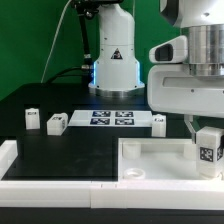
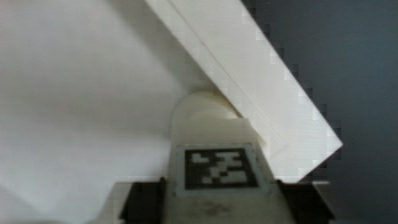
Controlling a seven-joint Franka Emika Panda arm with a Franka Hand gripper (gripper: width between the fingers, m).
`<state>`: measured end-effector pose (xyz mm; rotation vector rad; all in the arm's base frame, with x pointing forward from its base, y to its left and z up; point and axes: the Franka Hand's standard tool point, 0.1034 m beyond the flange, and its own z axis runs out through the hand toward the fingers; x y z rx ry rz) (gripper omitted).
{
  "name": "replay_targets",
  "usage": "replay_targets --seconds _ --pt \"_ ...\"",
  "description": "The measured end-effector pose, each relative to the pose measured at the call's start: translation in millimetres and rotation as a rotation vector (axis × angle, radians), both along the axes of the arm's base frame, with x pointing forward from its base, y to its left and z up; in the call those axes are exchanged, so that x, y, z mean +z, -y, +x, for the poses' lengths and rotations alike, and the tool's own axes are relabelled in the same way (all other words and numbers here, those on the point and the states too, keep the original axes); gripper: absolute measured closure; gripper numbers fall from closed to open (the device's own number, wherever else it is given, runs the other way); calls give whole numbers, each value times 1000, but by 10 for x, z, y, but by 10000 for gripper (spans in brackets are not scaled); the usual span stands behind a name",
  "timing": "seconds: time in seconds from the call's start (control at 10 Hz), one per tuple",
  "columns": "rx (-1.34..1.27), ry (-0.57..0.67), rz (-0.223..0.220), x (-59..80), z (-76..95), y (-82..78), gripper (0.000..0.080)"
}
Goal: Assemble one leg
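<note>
Jaws of mine (image 1: pixel 207 152) are clamped on the small white plastic block-shaped leg (image 1: pixel 208 151), gripping its two sides with its black-and-white square marker facing the exterior camera. Its long axis stands upright, its lower end pointing down toward the large white square panel with a raised rim (image 1: pixel 150 165), at about four o'clock in the exterior view. In the wrist view the same leg (image 2: pixel 215 150) sits between my dark fingertips (image 2: pixel 146 197), marker toward the lens, its rounded far end close against the inner side of the panel's rim (image 2: pixel 249 75); whether they touch I cannot tell.

Beyond that rim lies bare black table (image 1: pixel 60 150), with open room toward three o'clock in the wrist view. Three more small white pegs (image 1: pixel 31 116) (image 1: pixel 56 122) (image 1: pixel 159 121) stand well apart from me, near the thin flat white marker board (image 1: pixel 111 118) at about twelve o'clock. A long white rail (image 1: pixel 9 152) lies at the table's six o'clock edge.

A black triangular warning label (image 1: pixel 116 57) shows on the other arm's white base; its writing cannot be read.
</note>
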<state>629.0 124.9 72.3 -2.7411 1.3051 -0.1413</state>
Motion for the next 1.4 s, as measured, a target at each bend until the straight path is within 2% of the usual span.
replay_targets --seconds 0.1,0.3,0.4,0.6,0.7,0.8,0.9,1.0,1.4 --pt "-180 -12 16 -2 -7 -26 508" --pt "-339 -28 56 2 15 -9 507" --pt "-392 -33 71 0 15 -8 507" --pt "-339 -30 64 -2 13 -12 489" --pt "-338 -30 64 -2 13 -14 270" --pt "-214 -22 47 1 16 -6 270" --pt "-59 -12 26 3 20 -6 187" --pt "78 -3 9 10 27 -14 158" --pt "595 9 -58 1 64 29 151"
